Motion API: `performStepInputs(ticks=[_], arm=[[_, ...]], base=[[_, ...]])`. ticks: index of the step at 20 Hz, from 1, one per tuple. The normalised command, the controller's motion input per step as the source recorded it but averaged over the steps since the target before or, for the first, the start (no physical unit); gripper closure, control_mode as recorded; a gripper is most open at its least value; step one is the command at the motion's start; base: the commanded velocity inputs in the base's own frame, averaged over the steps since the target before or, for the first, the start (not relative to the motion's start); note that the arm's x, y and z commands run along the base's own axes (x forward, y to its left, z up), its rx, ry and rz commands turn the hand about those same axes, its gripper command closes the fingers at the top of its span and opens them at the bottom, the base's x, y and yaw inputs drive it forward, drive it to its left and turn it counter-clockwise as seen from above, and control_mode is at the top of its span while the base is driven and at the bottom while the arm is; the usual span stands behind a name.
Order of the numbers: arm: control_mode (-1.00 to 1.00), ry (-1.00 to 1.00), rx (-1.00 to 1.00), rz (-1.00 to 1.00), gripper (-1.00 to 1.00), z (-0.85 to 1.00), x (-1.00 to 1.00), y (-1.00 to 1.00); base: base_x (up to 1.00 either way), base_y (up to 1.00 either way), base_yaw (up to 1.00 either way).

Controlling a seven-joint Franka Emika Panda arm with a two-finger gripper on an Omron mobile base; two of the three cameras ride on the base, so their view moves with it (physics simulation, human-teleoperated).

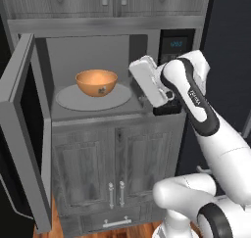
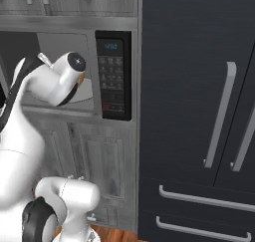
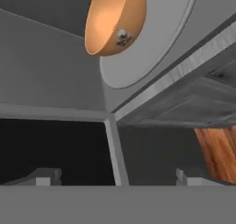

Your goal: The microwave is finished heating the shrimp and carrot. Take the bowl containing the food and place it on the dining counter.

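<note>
Grey wooden cabinets [image 1: 93, 176], a black fridge [image 2: 199, 111], and wood floor [image 3: 219, 151].

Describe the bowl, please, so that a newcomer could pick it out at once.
Find the microwave with its door swung open under the grey cabinets. On its floor lies a flat pale turntable plate; the bowl sits on it, round, deep and coppery orange, the only warm-coloured thing inside.
</note>
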Motion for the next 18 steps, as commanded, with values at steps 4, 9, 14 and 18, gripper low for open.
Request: performStepInputs(ticks=[4, 9, 14, 18], arm=[[-1.00, 0.00, -0.03, -0.53, -1.00, -0.17, 0.29, 0.86], [-1.00, 0.01, 0.00, -0.23, -1.00, 0.00, 0.29, 0.26], [-1.00, 0.02, 0.00, -0.06, -1.00, -0.04, 0.89, -0.32], [-1.00, 0.08, 0.00, 0.00, -1.00, 0.00, 0.33, -0.12]], base=[[0.00, 0.00, 0.00], [0.00, 0.00, 0.00], [0.00, 0.00, 0.00], [0.00, 0.00, 0.00]])
